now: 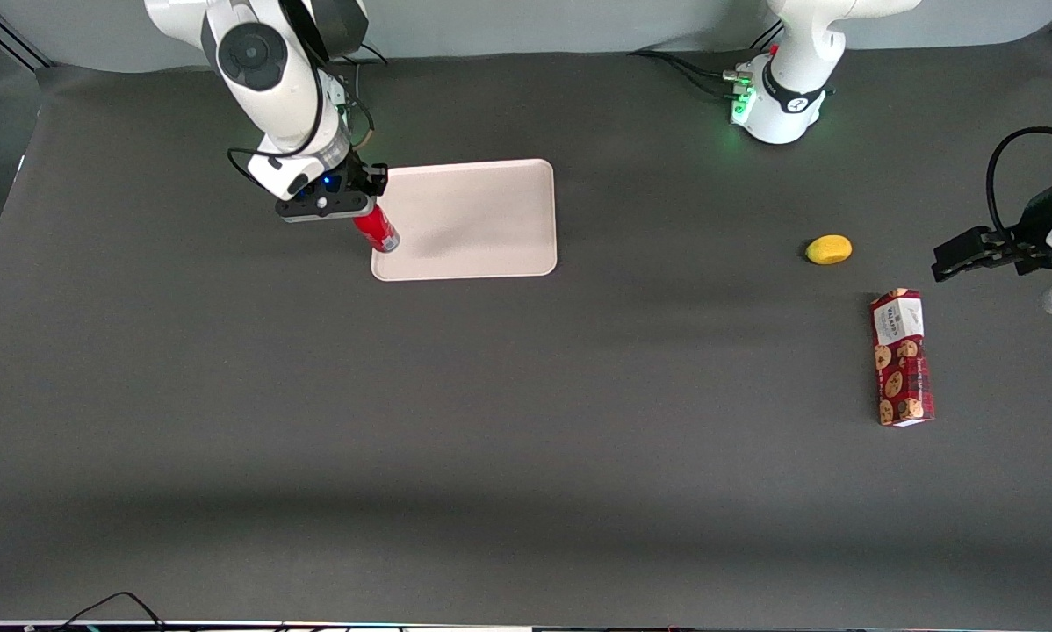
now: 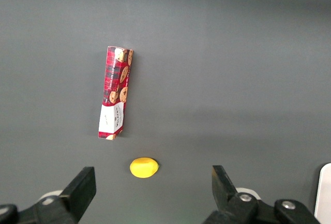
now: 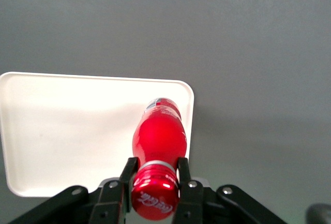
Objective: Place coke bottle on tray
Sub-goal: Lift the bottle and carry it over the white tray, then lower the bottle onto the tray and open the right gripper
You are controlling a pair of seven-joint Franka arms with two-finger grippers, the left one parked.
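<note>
The coke bottle (image 1: 377,228) is a slim red bottle with a red cap and a silver base. My right gripper (image 1: 363,200) is shut on its neck and holds it upright. Its base is over the tray's corner at the working arm's end, nearest the front camera; I cannot tell if it touches. The tray (image 1: 482,219) is a flat pale pink-beige rectangle with a low rim. In the right wrist view the black fingers (image 3: 128,168) clamp the bottle (image 3: 158,138) just below its cap, with the tray (image 3: 72,131) beneath.
A yellow lemon-like fruit (image 1: 829,249) and a red cookie box (image 1: 902,357) lie toward the parked arm's end of the table. Both also show in the left wrist view: the fruit (image 2: 144,167) and the box (image 2: 116,92). The table is dark grey.
</note>
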